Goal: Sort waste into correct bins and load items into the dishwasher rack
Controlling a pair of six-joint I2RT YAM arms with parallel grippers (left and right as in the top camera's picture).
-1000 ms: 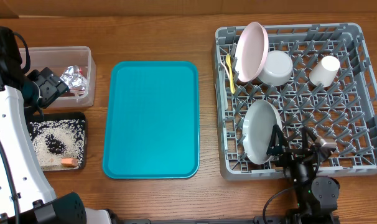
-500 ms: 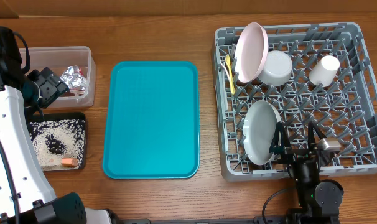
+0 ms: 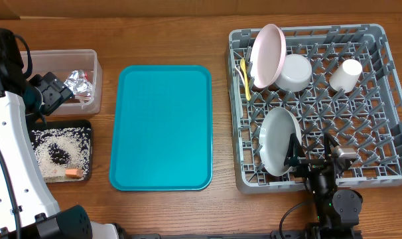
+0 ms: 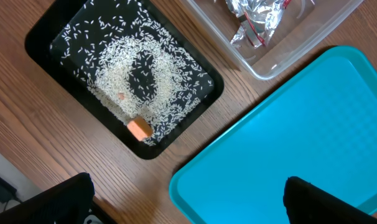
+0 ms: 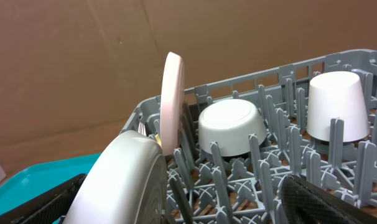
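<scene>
Grey plastic lattice fills the right of the overhead view: the dishwasher rack [image 3: 320,30] stands on the wooden table [image 3: 222,133]. A pale pink-white plate [image 3: 268,53] stands on edge among the pegs near its back left corner. A small white bowl [image 3: 294,72] sits just beside the plate, a small white cup [image 3: 347,74] further right, and a yellow fork [image 3: 245,76] along the left wall. A grey-green plate [image 3: 278,139] stands on edge in the front left part. The right gripper [image 3: 312,151] hangs over the rack's front edge just beside this plate, jaws spread, holding nothing. A teal tray [image 3: 162,126] lies mid-table. At far left a clear tub [image 3: 88,54] holds a crumpled foil ball [image 3: 77,83]. In front of it a black tray [image 3: 88,126] carries rice grains [image 3: 55,149] and an orange cube [image 3: 72,173] near its front edge. The left gripper [image 3: 52,94] hovers over the tub's near side. From the left wrist, its two dark fingers [image 4: 58,199] sit far apart at the bottom corners with nothing between them. Below lie the black tray with a ring of rice and the cube at its rim, the tub with foil showing a trace of red, and a corner of the teal tray. From the right wrist, both fingers [image 5: 325,202] are likewise wide apart and empty. The grey-green plate is close ahead, the pink-white plate upright behind it, and the bowl and cup both stand mouth-down among the pegs.
</scene>
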